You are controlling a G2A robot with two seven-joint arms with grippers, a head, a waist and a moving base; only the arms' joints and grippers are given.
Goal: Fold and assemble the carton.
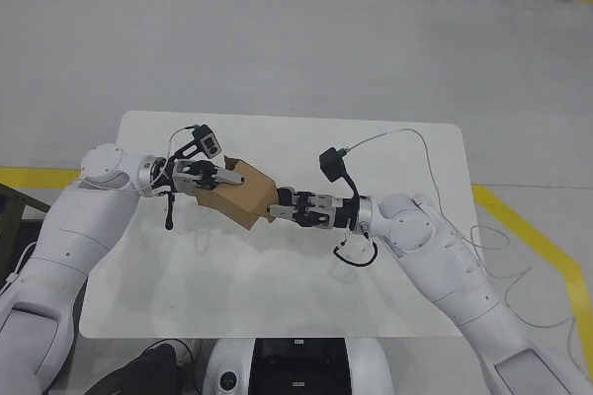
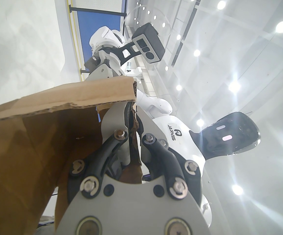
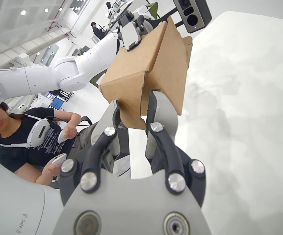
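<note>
Left gripper [image 1: 231, 180] clamped carton [image 1: 245, 197] wall at 10 o'clock, right gripper [image 1: 276, 211] opening around 4 o'clock flap; fold likely wanted steady counter-hold.

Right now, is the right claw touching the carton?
Touching. The right wrist view shows the right claw partly open around a flap of the carton.

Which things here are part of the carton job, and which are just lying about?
Belongs to the job:
carton, between both arms
left pincer, shut on a carton flap
right pincer, opening around the opposite end

Just lying about:
white table
white cable trailing over the table's far corner
yellow floor line
</note>
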